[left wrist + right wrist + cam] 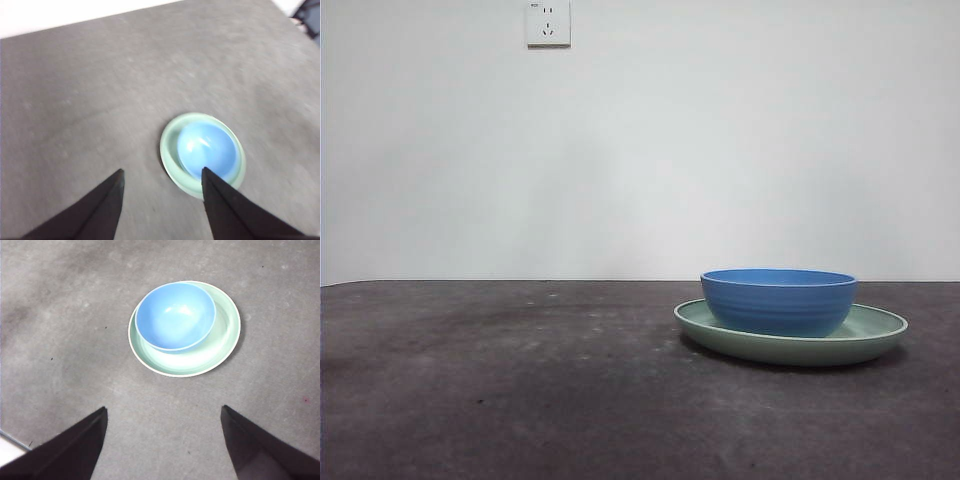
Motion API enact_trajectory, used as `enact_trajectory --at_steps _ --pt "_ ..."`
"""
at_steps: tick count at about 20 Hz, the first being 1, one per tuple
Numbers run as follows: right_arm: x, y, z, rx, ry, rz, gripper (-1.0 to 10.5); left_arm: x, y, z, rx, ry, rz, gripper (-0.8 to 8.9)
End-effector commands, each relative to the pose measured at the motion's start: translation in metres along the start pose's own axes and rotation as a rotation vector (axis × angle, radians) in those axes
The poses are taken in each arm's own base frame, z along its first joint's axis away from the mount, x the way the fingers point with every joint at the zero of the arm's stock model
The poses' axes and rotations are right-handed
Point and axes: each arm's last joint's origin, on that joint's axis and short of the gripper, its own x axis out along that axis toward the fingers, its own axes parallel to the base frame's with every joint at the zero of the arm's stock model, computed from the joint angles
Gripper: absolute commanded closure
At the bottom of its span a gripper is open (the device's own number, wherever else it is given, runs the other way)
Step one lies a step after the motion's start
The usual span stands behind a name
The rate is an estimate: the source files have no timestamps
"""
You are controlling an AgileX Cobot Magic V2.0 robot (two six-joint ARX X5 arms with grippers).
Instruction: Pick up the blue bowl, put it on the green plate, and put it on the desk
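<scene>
Held high above the desk [520, 390], both arms, out of the front view altogether. Left gripper [162, 177] poised with jaws half open and nothing between them, looking down on the blue bowl [206, 150] and the green plate [172, 160] from well above; one jaw tip overlapping the plate's near rim in that view only, no contact. Right gripper [162, 410] likewise raised, jaws parted wide and empty, bare desk showing between the tips, crockery well beyond them.

Sat upright inside the green plate [875, 335], the blue bowl [778, 300], empty. Rested off-centre: in the right wrist view, pushed against one side of the plate [220, 347], bowl [175, 315] rim well above plate rim there, a broad crescent of glossy green left uncovered on the opposite side. Lay flat on the desk, the plate, toward the right of the front view.

Stretched wide and bare to the left of the plate, mottled dark surface, reaching back to the white wall [720, 150]. Mounted high on that wall, a white socket [548, 22]. Glimpsed at one corner of the right wrist view, a pale strip past the desk edge.
</scene>
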Motion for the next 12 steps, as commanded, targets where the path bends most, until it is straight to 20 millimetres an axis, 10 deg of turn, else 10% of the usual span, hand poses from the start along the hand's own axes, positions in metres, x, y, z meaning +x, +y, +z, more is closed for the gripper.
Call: enact_trajectory --at_steps 1,12 --pt "-0.003 0.001 0.005 -0.013 -0.022 -0.002 5.8 -0.011 -0.003 -0.022 0.050 0.005 -0.052 5.66" --pt "-0.002 0.001 0.005 -0.012 -0.022 -0.002 5.8 0.027 0.006 -0.161 0.001 0.163 -0.277 5.65"
